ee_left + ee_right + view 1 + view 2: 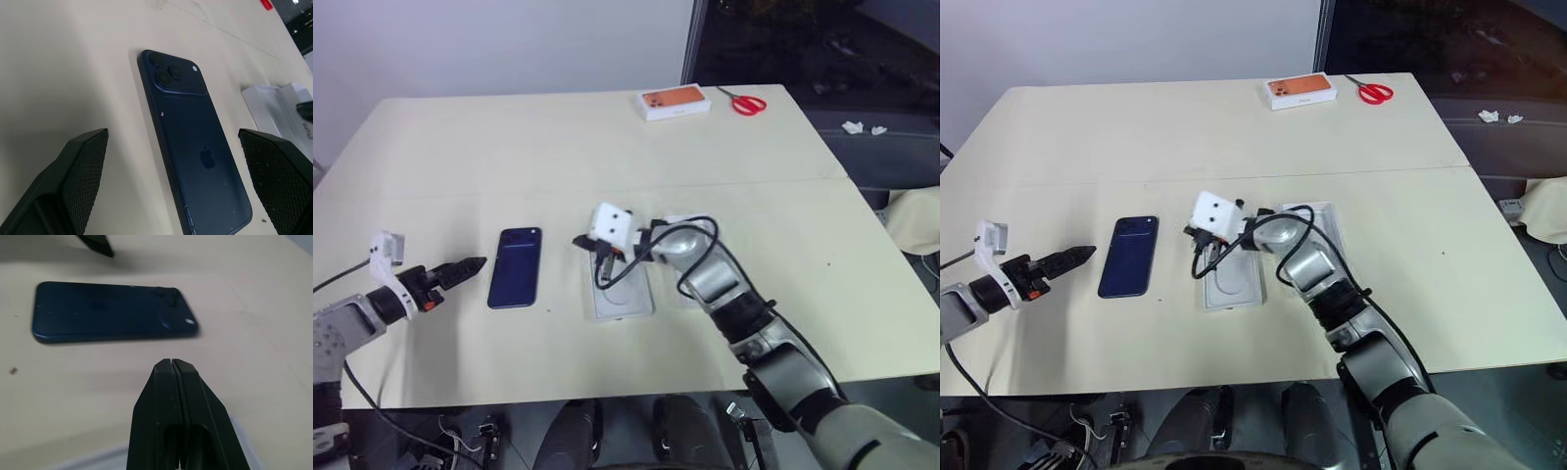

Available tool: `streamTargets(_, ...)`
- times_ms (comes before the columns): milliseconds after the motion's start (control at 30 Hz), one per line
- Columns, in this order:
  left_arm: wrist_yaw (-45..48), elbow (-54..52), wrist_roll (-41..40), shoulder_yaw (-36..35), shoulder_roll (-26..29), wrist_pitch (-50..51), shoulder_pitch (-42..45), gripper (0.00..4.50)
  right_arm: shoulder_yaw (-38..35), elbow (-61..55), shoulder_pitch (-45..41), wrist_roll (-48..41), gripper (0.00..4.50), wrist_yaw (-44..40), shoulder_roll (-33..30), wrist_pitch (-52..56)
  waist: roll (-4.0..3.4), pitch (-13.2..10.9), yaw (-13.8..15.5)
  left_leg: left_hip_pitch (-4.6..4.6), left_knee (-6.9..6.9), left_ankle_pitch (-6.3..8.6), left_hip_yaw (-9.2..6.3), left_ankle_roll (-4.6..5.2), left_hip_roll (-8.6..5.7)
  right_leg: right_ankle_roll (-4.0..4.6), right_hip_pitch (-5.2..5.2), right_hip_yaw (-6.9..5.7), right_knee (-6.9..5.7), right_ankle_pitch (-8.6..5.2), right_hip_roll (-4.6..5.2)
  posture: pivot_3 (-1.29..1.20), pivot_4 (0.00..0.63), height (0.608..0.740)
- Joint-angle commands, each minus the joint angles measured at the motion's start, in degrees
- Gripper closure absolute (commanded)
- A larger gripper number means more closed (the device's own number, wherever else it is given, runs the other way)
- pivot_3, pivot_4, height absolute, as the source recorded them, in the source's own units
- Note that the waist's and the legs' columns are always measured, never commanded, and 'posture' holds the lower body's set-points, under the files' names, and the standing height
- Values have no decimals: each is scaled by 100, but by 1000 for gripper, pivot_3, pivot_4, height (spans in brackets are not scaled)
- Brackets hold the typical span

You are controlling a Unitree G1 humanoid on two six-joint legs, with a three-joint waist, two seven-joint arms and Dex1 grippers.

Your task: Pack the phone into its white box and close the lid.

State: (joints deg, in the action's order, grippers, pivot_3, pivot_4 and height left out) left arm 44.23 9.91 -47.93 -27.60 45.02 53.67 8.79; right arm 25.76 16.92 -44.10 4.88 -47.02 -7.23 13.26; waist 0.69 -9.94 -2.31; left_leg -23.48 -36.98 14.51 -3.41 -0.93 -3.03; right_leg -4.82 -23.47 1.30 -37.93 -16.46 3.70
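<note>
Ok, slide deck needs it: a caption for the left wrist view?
Open left gripper faces the dark blue phone lying camera-side up on the table.

The phone (515, 267) lies flat between the left claw (475, 263) and right claw (579, 241).

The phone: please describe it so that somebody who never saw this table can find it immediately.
Start from the large cream table. On the near half, between the left claw and the right claw, the phone lies flat with its back up. It is slim, glossy and dark blue, with the camera cluster at its far end, while the trays beside it are white and the box at the far edge has an orange top.
</note>
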Motion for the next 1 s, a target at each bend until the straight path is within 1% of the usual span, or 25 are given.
streamTargets(33,142,41,87,197,24,112,99,36,149,2,-81,91,4500,28,206,116,0,0,1,0,0,0,0,0,0,0,0,0,0,0,0,0,150,740)
streamTargets(300,405,590,386,736,-152,174,491,36,664,411,-332,741,4500,286,563,525,-4,2,18,7,0,-1,-2,-2,-3,0,-8,-2,-3,0,1,0,150,740)
streamTargets(433,463,883,602,991,-249,165,760,36,810,782,-515,851,4500,168,772,776,-5,5,51,10,-1,-2,-4,-3,-6,0,-6,-5,-3,0,2,0,150,740)
streamTargets(533,547,966,708,1128,-306,191,892,36,915,1162,-687,1045,4500,288,880,775,-8,8,63,15,-2,-2,-5,-2,-8,0,-1,-5,-4,0,3,0,150,740)
streamTargets(667,567,1194,892,1299,-455,267,1106,36,871,1586,-889,1100,4500,418,1143,858,-17,22,102,28,-1,-2,-5,-3,-8,0,8,-5,-6,0,2,0,150,740)
streamTargets(833,617,1091,1063,1551,-528,453,1038,36,736,1777,-1025,1087,4500,556,1313,908,-35,61,114,30,0,-1,-5,-2,-10,0,12,-3,-4,0,4,0,150,740)
streamTargets(1000,437,658,898,1595,-790,910,1058,36,660,1991,-1105,1068,4500,618,1391,808,-45,73,123,32,1,1,-5,1,-13,0,14,-2,-4,0,6,0,150,740)
